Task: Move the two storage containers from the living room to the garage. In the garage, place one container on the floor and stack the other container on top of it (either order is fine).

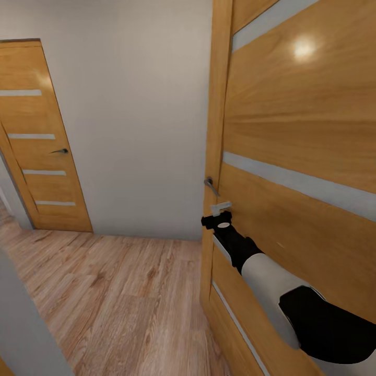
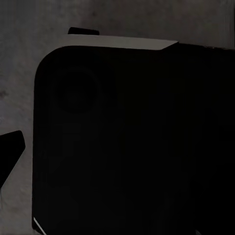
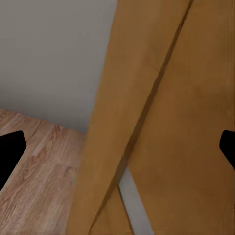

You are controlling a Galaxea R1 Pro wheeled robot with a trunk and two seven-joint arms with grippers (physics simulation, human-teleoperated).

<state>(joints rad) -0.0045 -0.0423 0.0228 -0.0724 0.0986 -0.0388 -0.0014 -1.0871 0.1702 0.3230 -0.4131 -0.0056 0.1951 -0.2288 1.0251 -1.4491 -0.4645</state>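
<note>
1. The right jaws are held up against the near wooden door, just below its metal handle. In the right wrist view the two dark fingertips sit far apart at opposite sides of the frame, so the jaws are spread wide and hold nothing.
2. From the head view I cannot tell whether the jaws actually touch the door or the handle; they are very close to both.
3. For the left jaws, the left wrist view gives a dark fingertip at one side and a large black rounded body close in front; I cannot tell whether they are open or closed.
4. The near door's edge and frame run from 12 o'clock down to 6 o'clock, just right of centre in the head view.
5. Open wood-plank floor spreads from 6 to 9 o'clock, ending at a plain grey wall.
6. A second, closed door with pale stripes stands at 9 to 10 o'clock.
7. The right wrist view brings out the groove where the door meets its frame, plus a pale stripe.
</note>
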